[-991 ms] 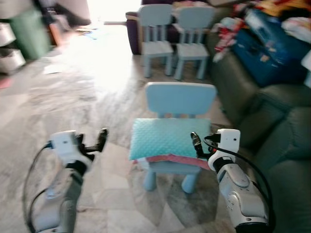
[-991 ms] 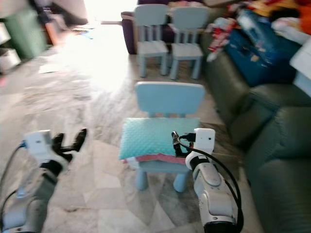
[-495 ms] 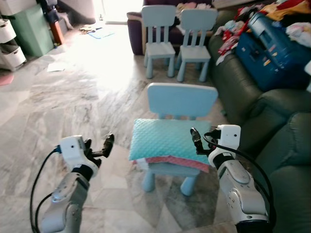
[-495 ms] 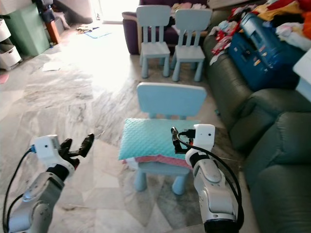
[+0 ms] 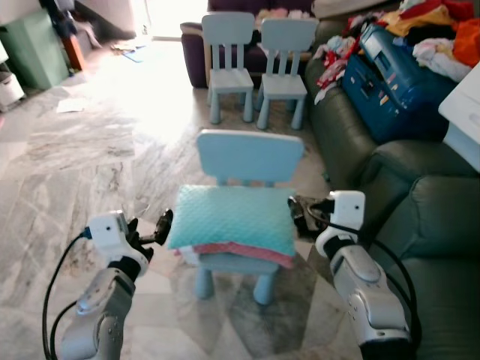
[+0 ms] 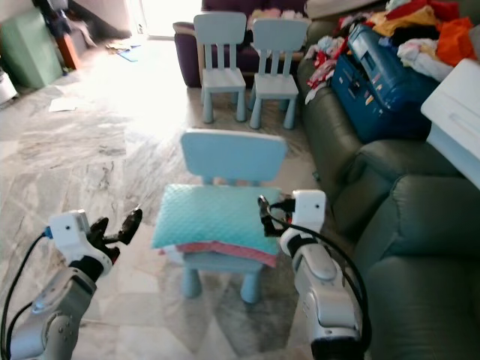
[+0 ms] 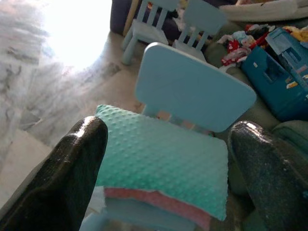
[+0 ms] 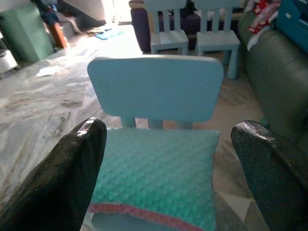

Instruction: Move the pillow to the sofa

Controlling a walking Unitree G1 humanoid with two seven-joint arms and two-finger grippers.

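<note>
A teal dotted pillow (image 5: 231,220) with a pink underside lies flat on the seat of a small light-blue chair (image 5: 250,155) right in front of me. My left gripper (image 5: 150,225) is open, level with the pillow and just off its left edge. At the pillow's right edge my right gripper (image 5: 298,214) is open too, close to the corner. Both wrist views look between wide-spread fingers (image 7: 77,168) onto the pillow (image 8: 154,168). The dark green sofa (image 5: 424,247) stands to the right of the chair.
Two more light-blue chairs (image 5: 255,64) stand further back. A blue suitcase (image 5: 394,82) and heaps of clothes (image 5: 442,30) cover the sofa's far end. A white box (image 5: 465,112) sits at the right edge. Marble floor (image 5: 82,165) lies open to the left.
The whole view has shifted, so the chair now sits further left. The left gripper is closer to the pillow's left edge; the right gripper stands at the pillow's right edge instead of over it.
</note>
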